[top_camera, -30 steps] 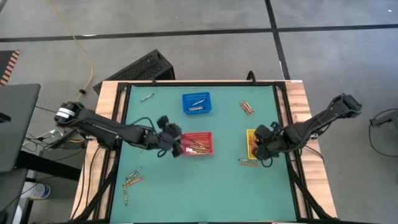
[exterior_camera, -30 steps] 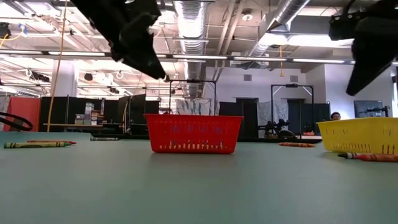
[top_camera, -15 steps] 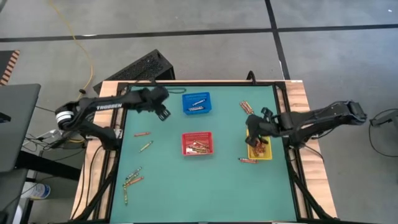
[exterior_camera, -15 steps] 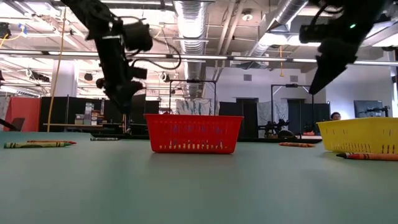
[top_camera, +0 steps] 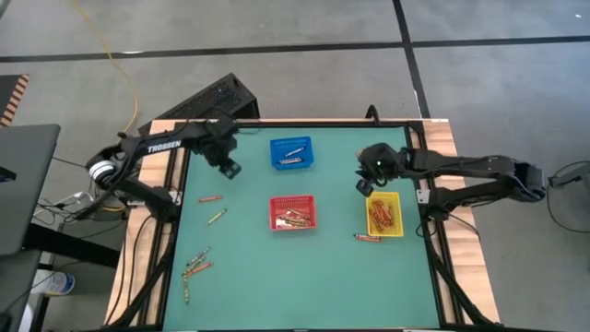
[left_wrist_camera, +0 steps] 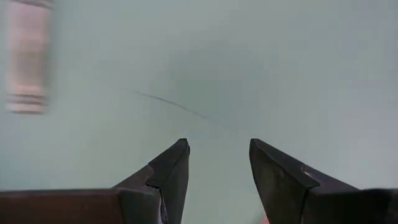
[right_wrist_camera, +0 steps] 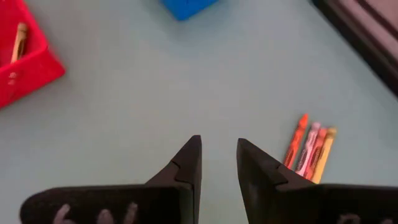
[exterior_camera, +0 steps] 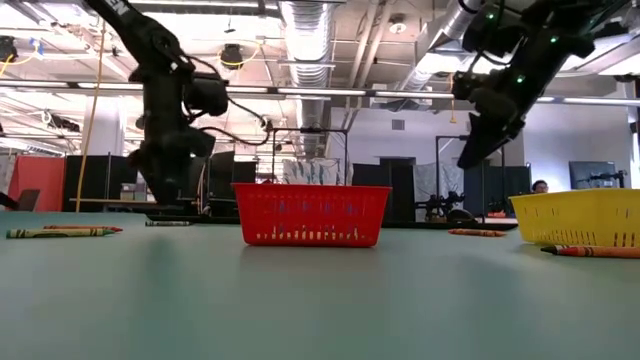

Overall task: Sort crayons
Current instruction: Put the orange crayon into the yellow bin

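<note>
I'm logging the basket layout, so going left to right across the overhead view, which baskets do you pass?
Blue basket → red basket → yellow basket. The blue and red ones sit almost in line, their left edges nearly lined up.

A robotics lab set up in an open industrial hall.

In the low view, bare ceiling ducts [exterior_camera: 308, 45] and pipes run across the top of the frame, with strip lights, dark partitions and metal racks [exterior_camera: 310, 155] filling the middle distance, and a person [exterior_camera: 540, 186] shows at the far right edge. In the high view, a green-topped table [top_camera: 295, 267] with a wooden rim stands at the centre on grey concrete floor [top_camera: 277, 28] marked with dark lines, a yellow cable [top_camera: 120, 69] trails at upper left, and a desk [top_camera: 23, 194] sits at the left edge.
</note>
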You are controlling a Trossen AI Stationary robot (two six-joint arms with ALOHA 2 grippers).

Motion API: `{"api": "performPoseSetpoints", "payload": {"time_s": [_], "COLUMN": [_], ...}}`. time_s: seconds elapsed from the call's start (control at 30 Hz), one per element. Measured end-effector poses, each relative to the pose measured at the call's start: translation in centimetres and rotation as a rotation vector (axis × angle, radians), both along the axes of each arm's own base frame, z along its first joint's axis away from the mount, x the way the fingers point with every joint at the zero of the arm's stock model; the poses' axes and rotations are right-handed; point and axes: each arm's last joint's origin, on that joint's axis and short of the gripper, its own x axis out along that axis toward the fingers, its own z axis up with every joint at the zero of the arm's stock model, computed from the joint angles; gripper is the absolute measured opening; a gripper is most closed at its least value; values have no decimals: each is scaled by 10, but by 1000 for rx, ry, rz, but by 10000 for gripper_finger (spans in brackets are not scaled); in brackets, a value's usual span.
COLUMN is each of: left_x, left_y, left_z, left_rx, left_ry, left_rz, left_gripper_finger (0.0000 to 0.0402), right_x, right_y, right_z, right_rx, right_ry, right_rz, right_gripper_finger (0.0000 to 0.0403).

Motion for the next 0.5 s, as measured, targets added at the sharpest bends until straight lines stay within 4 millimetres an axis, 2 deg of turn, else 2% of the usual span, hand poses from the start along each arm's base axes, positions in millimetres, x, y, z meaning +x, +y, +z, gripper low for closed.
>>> {"api": "performPoseSetpoints", "payload": {"time_s": [0.1,0.27,0.37,0.5], "left_x": [10,13,18,17], "left_y": [-27,-74,-93,-109], "left_z": [4,7,6,-7], "left_rx": [-71,-45,8,13], "left_ry": [8,247,306,321], "left_rz": [-120,-230,-302,-394], "left_gripper_finger": [157,157,157,157], "right_x": [1,3,4,5], "right_y": [-9,-16,-17,-17], "right_z": [2,7,8,8], "right_rx": [-15,-27,-40,-43], "right_ry": [-47,-104,-119,-124], "right_rz": [19,59,87,89], "right_gripper_finger": [92,92,92,92]}}
